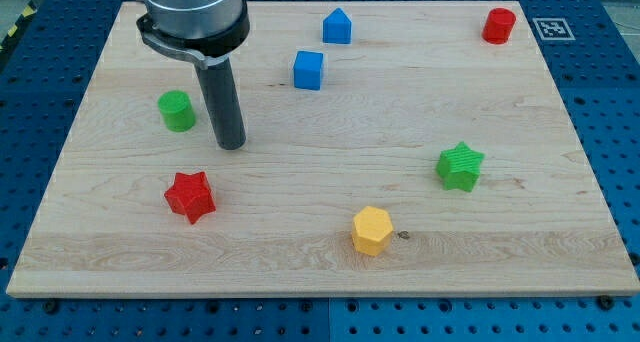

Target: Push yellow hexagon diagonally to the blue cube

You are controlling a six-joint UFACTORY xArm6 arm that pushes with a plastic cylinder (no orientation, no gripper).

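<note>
Where the wooden board point(520, 132) begins at the view's left, the entries run as follows.

Green cylinder point(177, 111): upper left, upright, just left of the rod.

Red star point(189, 196): lower left, below the green cylinder, apart from it.

My tip point(232, 145): the end of the dark rod, resting between the green cylinder and the centre of the board, above and right of the red star, touching no block. No pincer is fitted; the rod holds nothing and can only push.

Blue cube point(308, 69): upper centre, the target.

Blue house-shaped block point(337, 26): near the top edge, just above and right of the cube.

Yellow hexagon point(371, 230): lower centre, near the bottom edge, well apart from my tip and the cube.

Green star point(460, 166): right of centre.

Red cylinder point(498, 25): top right corner.

Handling, as judged: the hexagon looks small, rigid and light, likely to slide readily on the smooth wood and to spin if struck off-centre. Contact is best made low on its lower-right side, square to a flat face, so the push runs up and leftward to the cube.
</note>
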